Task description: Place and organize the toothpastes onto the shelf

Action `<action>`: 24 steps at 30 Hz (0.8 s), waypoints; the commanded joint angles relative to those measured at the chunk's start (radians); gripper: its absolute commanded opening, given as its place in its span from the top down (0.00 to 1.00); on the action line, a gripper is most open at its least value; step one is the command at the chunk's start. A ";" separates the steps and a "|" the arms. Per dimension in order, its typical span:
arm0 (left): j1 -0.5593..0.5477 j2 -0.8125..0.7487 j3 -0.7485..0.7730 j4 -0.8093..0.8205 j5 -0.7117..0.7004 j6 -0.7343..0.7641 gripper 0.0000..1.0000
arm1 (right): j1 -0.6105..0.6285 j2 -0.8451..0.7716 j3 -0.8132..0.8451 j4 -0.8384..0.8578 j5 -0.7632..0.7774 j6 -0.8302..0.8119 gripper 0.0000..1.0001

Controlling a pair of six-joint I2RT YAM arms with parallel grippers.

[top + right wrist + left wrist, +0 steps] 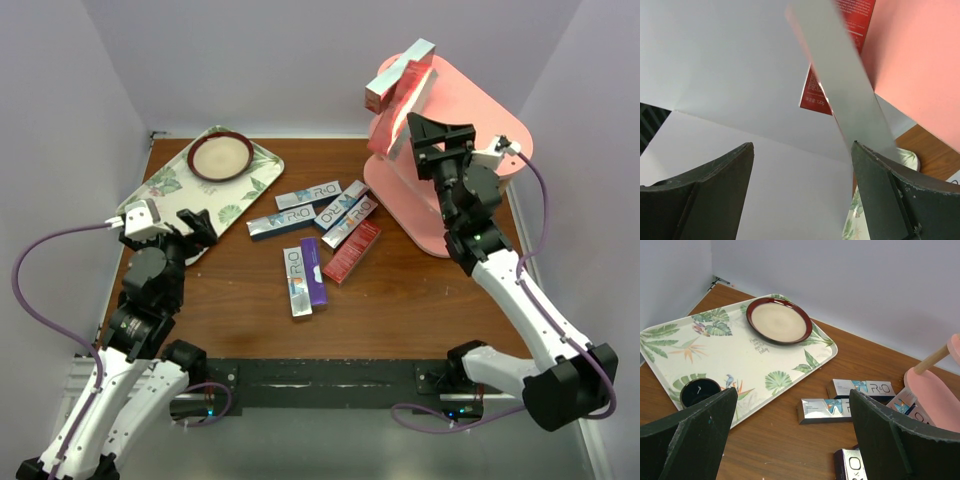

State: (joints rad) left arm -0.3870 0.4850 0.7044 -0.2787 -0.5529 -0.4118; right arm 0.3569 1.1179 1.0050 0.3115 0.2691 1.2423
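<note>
1. The pink three-tier shelf [480, 110] stands at the table's far right. A silver toothpaste box [398, 72] rests on its top board, its end jutting past the edge, and a red toothpaste box [408, 100] slants steeply down in front of it.
2. The leaf-patterned tray [165, 185] sits at the far left, carrying a red-rimmed plate [221, 156]. The left wrist view also shows a small black cup [700, 391] near the tray's near corner.
3. Other toothpaste boxes lie loose on the wooden table [400, 310] between tray and shelf. Among them are a silver "R.O" box [283, 218], a red box [351, 251] and a purple box [314, 272].
4. The right gripper [440, 130] is raised beside the shelf's top board. Its jaws are parted far wider than the red box that slants just beside one finger, and it clasps nothing. Whether that finger touches the box cannot be told.
5. The left gripper [195, 228] hangs over the tray's near corner with its jaws spread wide, holding nothing.
</note>
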 commanded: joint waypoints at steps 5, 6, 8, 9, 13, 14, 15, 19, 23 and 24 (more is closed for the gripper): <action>0.007 0.004 -0.010 0.035 0.011 -0.022 0.00 | -0.016 -0.004 -0.017 -0.138 0.029 -0.026 0.13; 0.007 0.006 -0.013 0.039 0.018 -0.025 0.00 | -0.018 -0.007 -0.010 -0.149 0.022 -0.046 0.13; 0.007 0.009 -0.020 0.067 0.062 -0.019 0.00 | -0.021 -0.027 0.032 -0.222 -0.028 -0.145 0.09; 0.007 0.020 -0.025 0.076 0.079 -0.013 0.00 | -0.019 -0.035 0.052 -0.264 -0.050 -0.200 0.06; 0.008 0.073 -0.010 0.107 0.189 0.016 0.00 | -0.021 -0.030 0.136 -0.495 -0.230 -0.483 0.03; 0.007 0.102 -0.003 0.108 0.211 0.015 0.00 | -0.021 -0.024 0.138 -0.568 -0.273 -0.519 0.02; 0.008 0.119 0.000 0.111 0.255 0.010 0.00 | -0.019 -0.014 0.127 -0.592 -0.312 -0.582 0.01; 0.007 0.234 0.015 0.093 0.418 0.031 0.00 | -0.018 0.020 0.093 -0.646 -0.447 -0.696 0.01; 0.007 0.429 0.090 0.007 0.548 0.143 0.00 | -0.016 0.066 0.084 -0.715 -0.551 -0.805 0.01; 0.005 0.461 0.105 -0.005 0.606 0.168 0.00 | -0.015 0.071 0.078 -0.726 -0.576 -0.851 0.01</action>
State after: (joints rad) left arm -0.3862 0.8246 0.7185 -0.2298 -0.1570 -0.3679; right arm 0.3458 1.1450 1.1069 -0.2668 -0.1520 0.5804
